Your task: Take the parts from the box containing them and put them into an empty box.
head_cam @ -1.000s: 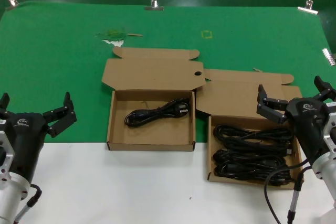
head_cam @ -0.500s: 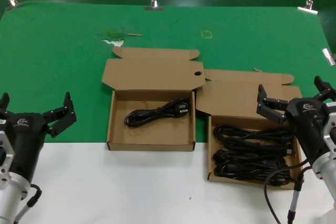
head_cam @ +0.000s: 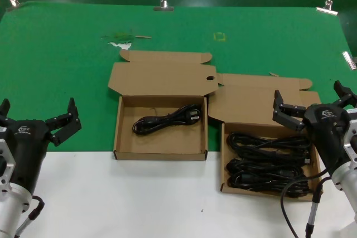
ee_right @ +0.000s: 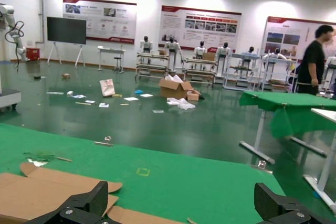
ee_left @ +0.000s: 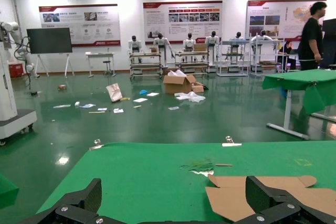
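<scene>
The nearly square box (head_cam: 226, 185) with a plain lid stands at the right and holds several black cord bundles (head_cam: 268, 160). The wider box (head_cam: 119, 132) with a holed lid (head_cam: 162, 79) stands at the centre and holds one cord bundle (head_cam: 167, 120). My left gripper (head_cam: 38, 110) is open and empty at the far left, well apart from the wider box. My right gripper (head_cam: 309, 97) is open and empty, above the back right of the square box. The left wrist view shows my open left gripper (ee_left: 176, 200) and lid flaps (ee_left: 236, 200). The right wrist view shows my open right gripper (ee_right: 184, 203) and lid flaps (ee_right: 42, 192).
A green cloth (head_cam: 67, 65) covers the back of the table, held by metal clips (head_cam: 163, 4). A white surface (head_cam: 139, 199) runs along the front. Torn tape scraps (head_cam: 120, 40) and a small yellow square mark (head_cam: 220, 36) lie behind the boxes. A black cable (head_cam: 290, 204) hangs from my right arm.
</scene>
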Motion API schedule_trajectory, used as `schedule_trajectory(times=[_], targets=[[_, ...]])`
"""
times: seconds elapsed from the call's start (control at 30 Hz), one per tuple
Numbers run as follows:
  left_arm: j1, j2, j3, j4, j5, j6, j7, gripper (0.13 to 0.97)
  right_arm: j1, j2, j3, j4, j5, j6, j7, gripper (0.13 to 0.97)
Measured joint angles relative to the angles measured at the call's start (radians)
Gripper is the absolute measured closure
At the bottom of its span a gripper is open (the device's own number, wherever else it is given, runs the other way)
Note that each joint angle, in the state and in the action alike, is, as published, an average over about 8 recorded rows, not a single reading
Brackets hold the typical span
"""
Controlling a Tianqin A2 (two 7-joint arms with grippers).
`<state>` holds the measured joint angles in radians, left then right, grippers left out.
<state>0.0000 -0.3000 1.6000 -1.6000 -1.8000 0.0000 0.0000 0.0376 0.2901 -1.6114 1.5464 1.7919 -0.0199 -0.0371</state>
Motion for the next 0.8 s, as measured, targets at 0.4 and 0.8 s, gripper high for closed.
schedule_trajectory(times=[0.4, 0.8], targets=[[0.000, 0.000, 0.000, 0.000, 0.000, 0.000, 0.000, 0.132, 0.000, 0.000, 0.000, 0.000, 0.000, 0.000, 0.000, 0.129], [0.000, 0.000, 0.000, 0.000, 0.000, 0.000, 0.000, 0.132, 0.000, 0.000, 0.000, 0.000, 0.000, 0.000, 0.000, 0.129]])
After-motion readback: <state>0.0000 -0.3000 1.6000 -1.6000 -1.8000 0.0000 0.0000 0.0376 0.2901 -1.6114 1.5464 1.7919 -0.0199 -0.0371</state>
